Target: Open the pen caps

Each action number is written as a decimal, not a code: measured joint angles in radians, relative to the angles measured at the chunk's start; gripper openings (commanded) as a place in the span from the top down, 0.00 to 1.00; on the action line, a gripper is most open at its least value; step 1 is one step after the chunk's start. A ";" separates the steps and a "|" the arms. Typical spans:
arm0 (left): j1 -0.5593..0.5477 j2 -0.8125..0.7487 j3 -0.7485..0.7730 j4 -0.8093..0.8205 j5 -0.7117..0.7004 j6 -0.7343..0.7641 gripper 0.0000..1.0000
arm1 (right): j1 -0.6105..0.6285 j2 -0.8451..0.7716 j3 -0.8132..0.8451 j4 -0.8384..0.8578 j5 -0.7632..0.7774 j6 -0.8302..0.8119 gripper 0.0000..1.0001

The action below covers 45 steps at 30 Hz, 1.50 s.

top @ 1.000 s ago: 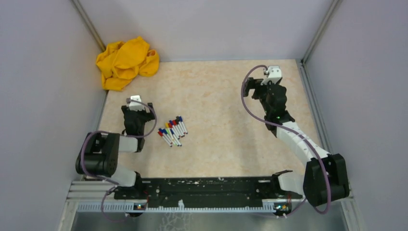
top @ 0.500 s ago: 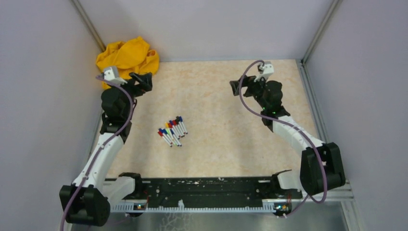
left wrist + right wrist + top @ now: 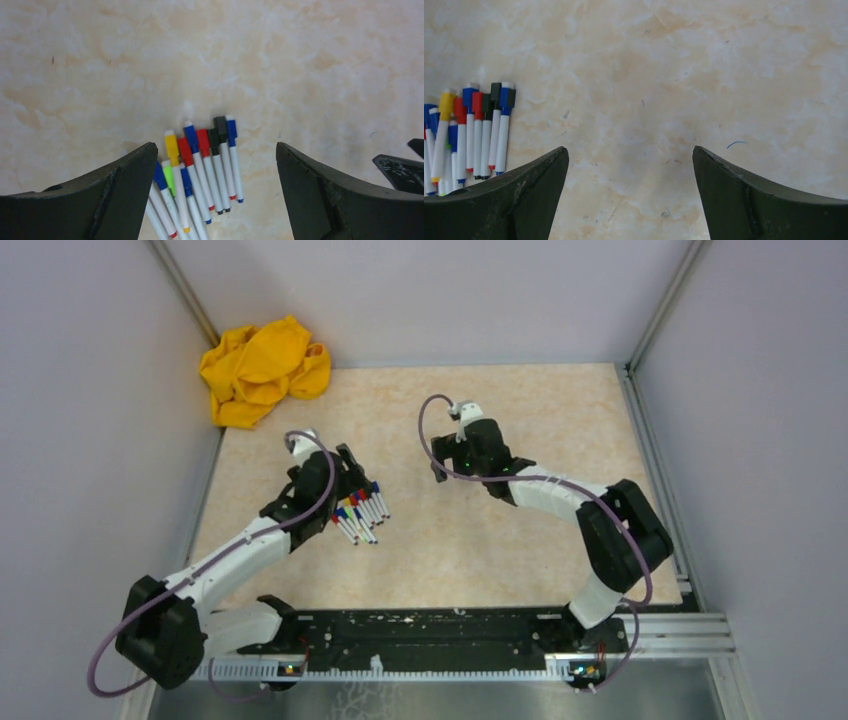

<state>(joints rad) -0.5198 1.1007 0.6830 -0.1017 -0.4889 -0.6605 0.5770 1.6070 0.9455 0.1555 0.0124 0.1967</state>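
Several thin white markers (image 3: pixel 360 512) lie side by side in a tight bunch on the beige table, each still capped. In the left wrist view the pen caps show as yellow (image 3: pixel 171 147), red (image 3: pixel 202 142), blue (image 3: pixel 191 137), black (image 3: pixel 220 128) and green (image 3: pixel 169 180). My left gripper (image 3: pixel 350 480) (image 3: pixel 215 145) hovers open just over the bunch, with the markers between and below its wide jaws, untouched. My right gripper (image 3: pixel 443 468) (image 3: pixel 629 149) is open over bare table to the right of the markers (image 3: pixel 474 130), holding nothing.
A crumpled yellow cloth (image 3: pixel 262 365) lies in the back left corner. Grey walls close the table in on the left, back and right. The black rail (image 3: pixel 430 635) with the arm bases runs along the near edge.
My left arm swung from the back left near the cloth to over the markers. My right arm came from the back right toward the middle. Both grippers stayed open.
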 measured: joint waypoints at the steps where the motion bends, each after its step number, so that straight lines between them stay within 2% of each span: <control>1: -0.017 0.015 -0.010 -0.012 -0.024 -0.018 0.08 | 0.012 0.017 0.008 -0.014 0.002 -0.002 0.10; 5: -0.046 0.054 -0.039 -0.068 -0.116 -0.107 0.10 | 0.054 0.087 0.068 -0.069 0.011 -0.002 0.15; 10: -0.048 0.027 -0.055 -0.129 -0.204 -0.217 0.11 | 0.124 0.164 0.170 -0.115 0.040 -0.003 0.31; 22: -0.048 -0.267 -0.232 -0.244 -0.241 -0.405 0.14 | 0.249 0.323 0.370 -0.211 0.090 0.000 0.44; 35: -0.061 -0.277 -0.255 -0.285 -0.232 -0.447 0.14 | 0.341 0.478 0.499 -0.296 0.105 0.017 0.48; 45: -0.063 -0.346 -0.263 -0.296 -0.237 -0.446 0.15 | 0.365 0.510 0.531 -0.328 0.131 0.035 0.54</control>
<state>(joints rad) -0.5827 0.7551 0.4198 -0.3977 -0.7258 -1.1065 0.9424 2.1170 1.4761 -0.1726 0.1432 0.2314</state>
